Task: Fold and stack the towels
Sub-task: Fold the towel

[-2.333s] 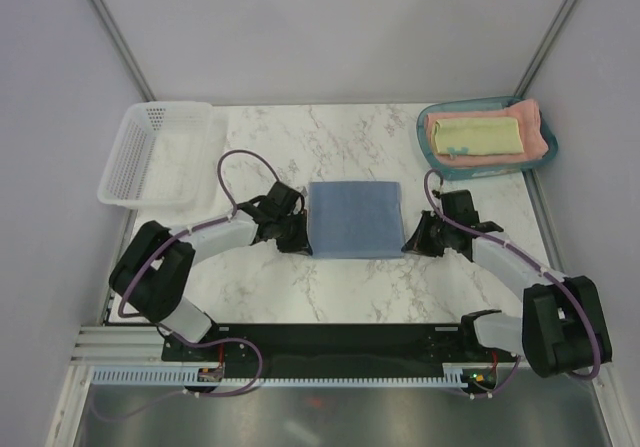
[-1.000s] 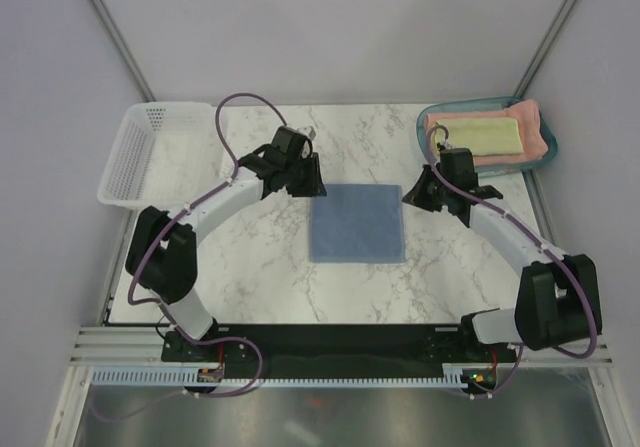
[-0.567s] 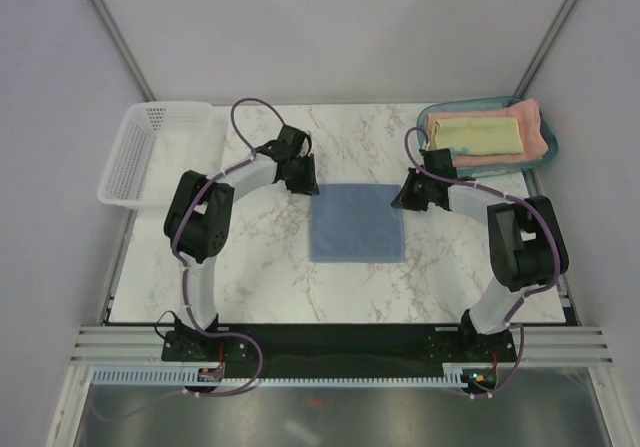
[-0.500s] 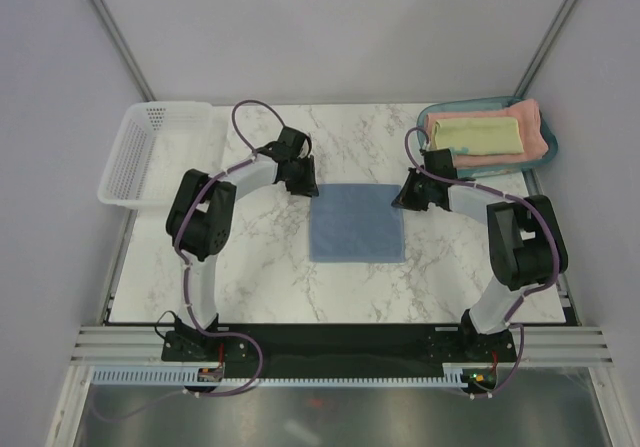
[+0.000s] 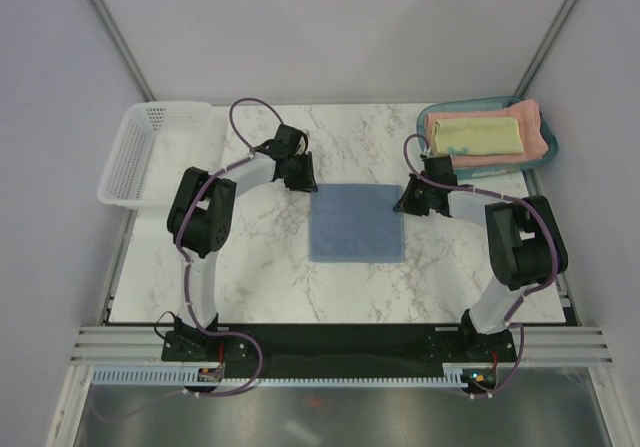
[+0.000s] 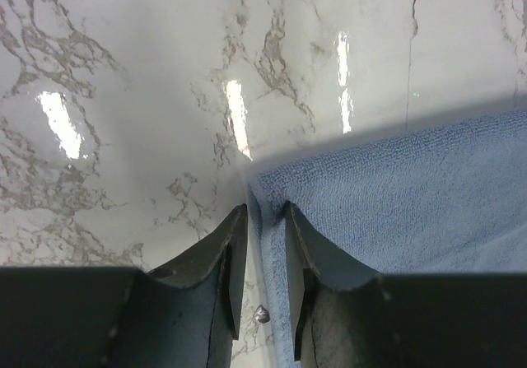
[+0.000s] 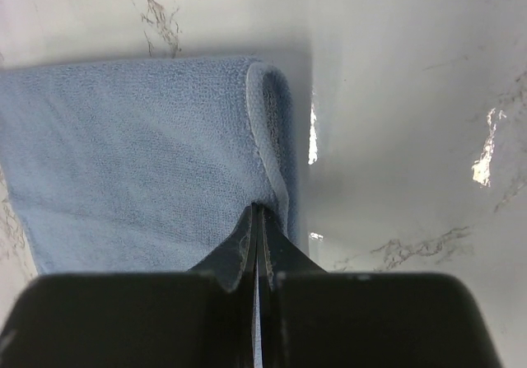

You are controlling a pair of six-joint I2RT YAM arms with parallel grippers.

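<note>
Two of three towels appear done: the pale-yellow towel is seen folded on the salmon-pink towel in the teal tray, upper right of frame. The grey-blue towel is laid flat at centre frame, well apart from that stack. Its upper-left corner is straddled by the left gripper, jaws narrow w/ the hem in the gap and not clearly clamped. Its upper-right corner is free of the right gripper, jaws closed and resting on the cloth just inside the hem. Judged left: further fold(s) of this cloth, then transfer onto the stack.
</note>
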